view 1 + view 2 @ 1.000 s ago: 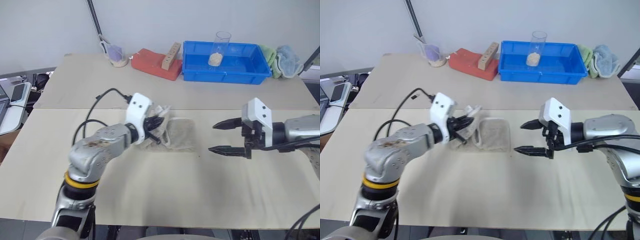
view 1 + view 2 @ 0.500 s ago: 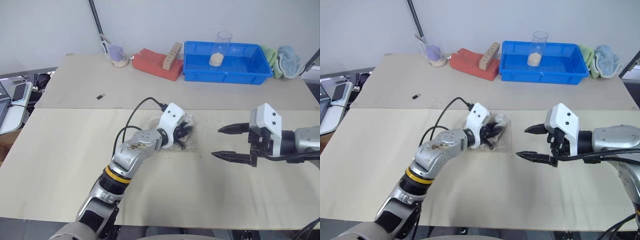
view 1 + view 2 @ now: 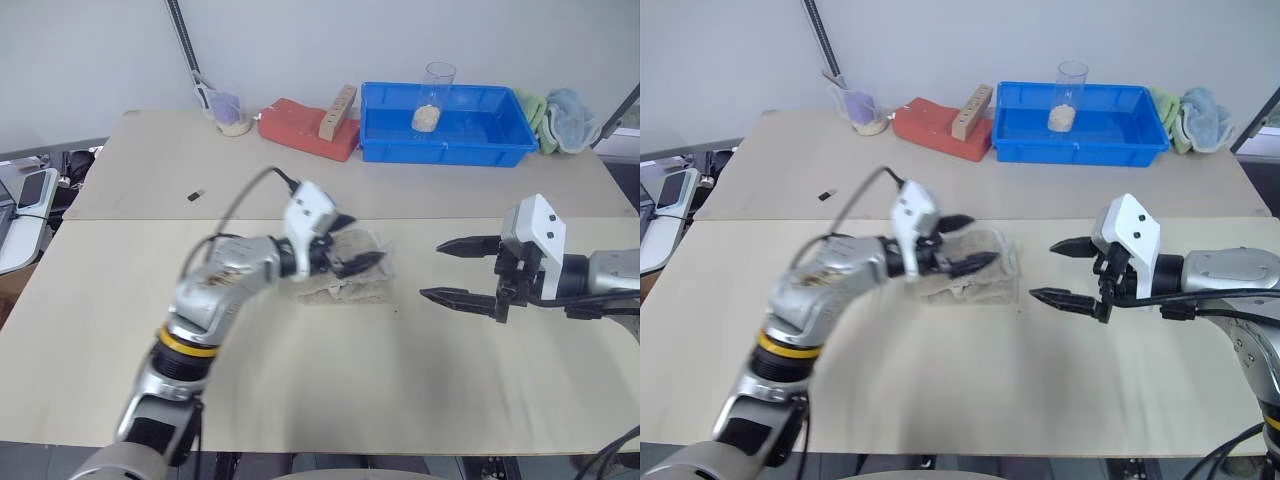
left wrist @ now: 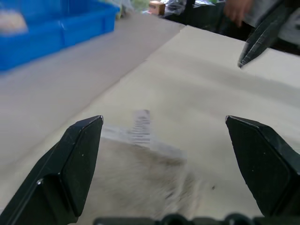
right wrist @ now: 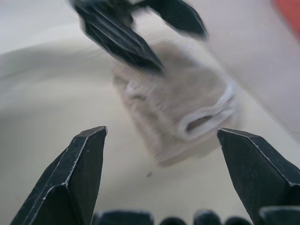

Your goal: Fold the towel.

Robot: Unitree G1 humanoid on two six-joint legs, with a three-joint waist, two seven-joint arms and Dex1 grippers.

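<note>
Silver metal arms w/ yellow band, white wrist blocks, black cable; left gripper (image 3: pixel 352 250) & right gripper (image 3: pixel 452 270) w/ black pointed fingers.

No text, label, brand, number or sign can be read anywhere in these views.
</note>
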